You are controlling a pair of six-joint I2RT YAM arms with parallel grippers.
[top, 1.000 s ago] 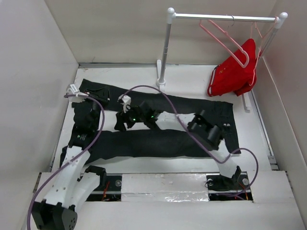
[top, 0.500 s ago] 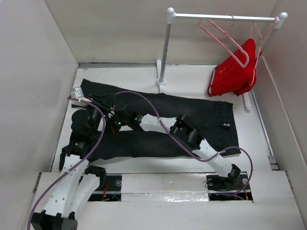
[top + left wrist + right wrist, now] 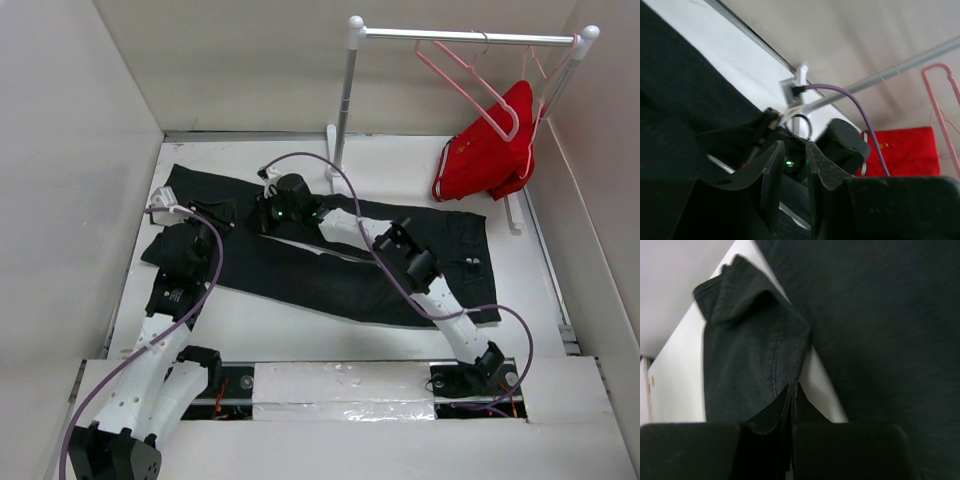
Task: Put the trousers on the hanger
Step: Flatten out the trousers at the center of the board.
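**Setting.** White desk (image 3: 400,170) boxed in by pale walls. A rail (image 3: 460,36) stands on two posts at the back.

**Item 1, the trousers (image 3: 330,285).** Black, laid flat across the desk, with the leg ends toward the far left corner and the waist toward the right. The two legs lie side by side, nearly touching. I judge them soft, limp and fairly light, with no stiffness of their own. Whatever I lift should sag on both sides of the grip and drag the rest along. Best holds, by my estimate, are the waistband (image 3: 470,235) or a hem, where stitched seams give thickness. Mid-leg cloth would likely bunch and slip.

**Item 2, the hanger (image 3: 460,90).** Thin, pale pink, hooked on the rail, bare, well apart from the trousers. The bar is narrow and smooth, so I expect cloth to slide off unless it is draped evenly.

**Item 3, red garment (image 3: 490,150).** On a second pink hanger at the rail's right end. Not part of my job.

**Item 4, my right jaws.** Pressed together on a fold at the edge of the near leg, toward its left end. My right arm (image 3: 405,262) is stretched across the cloth.

**Item 5, my left jaws.** Nearly together, with a narrow slit between them and nothing visible in it. They are over the leg ends, just beside the right wrist, on my left arm (image 3: 175,290).
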